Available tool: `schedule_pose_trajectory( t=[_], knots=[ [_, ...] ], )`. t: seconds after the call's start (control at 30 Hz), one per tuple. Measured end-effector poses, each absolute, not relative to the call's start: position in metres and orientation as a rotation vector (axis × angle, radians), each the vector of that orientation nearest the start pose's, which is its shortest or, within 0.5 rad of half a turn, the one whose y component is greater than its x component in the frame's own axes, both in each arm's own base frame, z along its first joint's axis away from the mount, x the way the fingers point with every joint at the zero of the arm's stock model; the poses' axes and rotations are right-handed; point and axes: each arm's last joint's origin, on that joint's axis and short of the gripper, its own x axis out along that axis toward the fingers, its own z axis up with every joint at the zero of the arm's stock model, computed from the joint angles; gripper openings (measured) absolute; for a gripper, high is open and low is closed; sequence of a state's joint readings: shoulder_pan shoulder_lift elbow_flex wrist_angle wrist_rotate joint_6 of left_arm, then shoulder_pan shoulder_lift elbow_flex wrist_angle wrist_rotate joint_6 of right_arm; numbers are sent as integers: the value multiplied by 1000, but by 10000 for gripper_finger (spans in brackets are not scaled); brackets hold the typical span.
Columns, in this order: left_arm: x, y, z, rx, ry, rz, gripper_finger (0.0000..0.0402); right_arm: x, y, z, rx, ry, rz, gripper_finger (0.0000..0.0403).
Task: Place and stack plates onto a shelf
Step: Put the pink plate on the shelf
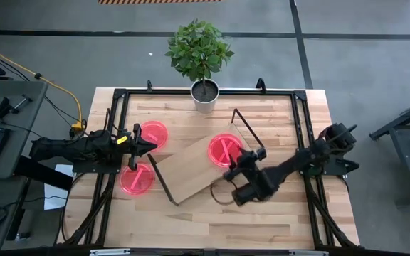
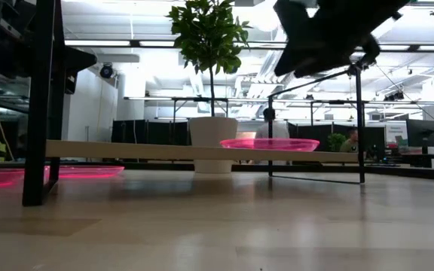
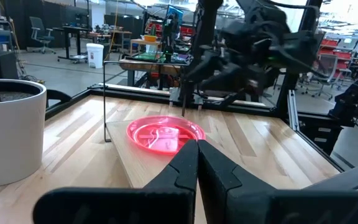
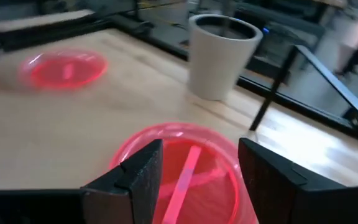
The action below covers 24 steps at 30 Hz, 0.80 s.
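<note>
The shelf is a light-wood board on black wire legs, lying slantwise across the middle of the table. One pink plate rests flat on its far right end, and it also shows in the low view as the plate on the board. Two more plates lie on the table at the left. My right gripper hangs open above the near side of the shelf's plate, clear of it. My left gripper is shut, level, between the two left plates.
A white plant pot stands at the table's far edge, behind the shelf. Black frame rails run round the table's edges. The shelf's wire legs rise at both of its ends. Bare tabletop lies toward the near edge.
</note>
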<state>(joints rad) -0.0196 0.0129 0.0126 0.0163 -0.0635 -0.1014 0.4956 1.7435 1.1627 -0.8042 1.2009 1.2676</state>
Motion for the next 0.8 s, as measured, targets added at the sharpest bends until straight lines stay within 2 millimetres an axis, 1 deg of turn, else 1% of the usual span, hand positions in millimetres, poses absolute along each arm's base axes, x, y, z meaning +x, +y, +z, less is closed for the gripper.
schedule_pose_trajectory(
  t=[0.13, 0.27, 0.43, 0.5, 0.57, 0.7, 0.8],
  knots=[
    [98, 0, 168, -102, -18, 43, 0, 279, 148, 201, 14, 450, -888, 195],
    [98, 0, 168, -102, -18, 43, 0, 258, 162, 200, -32, 565, -827, 195],
    [98, 0, 168, -102, -18, 43, 0, 232, 169, 216, -65, 624, -771, 195],
    [98, 0, 168, -102, -18, 43, 0, 220, 167, 220, -53, 600, -752, 195],
    [98, 0, 168, -102, -18, 43, 0, 206, 160, 221, -21, 580, -746, 195],
    [98, 0, 168, -102, -19, 43, 0, 180, 141, 211, 104, 500, -716, 195],
    [98, 0, 168, -102, -18, 43, 0, 173, 133, 202, 175, 394, -646, 195]
  ],
)
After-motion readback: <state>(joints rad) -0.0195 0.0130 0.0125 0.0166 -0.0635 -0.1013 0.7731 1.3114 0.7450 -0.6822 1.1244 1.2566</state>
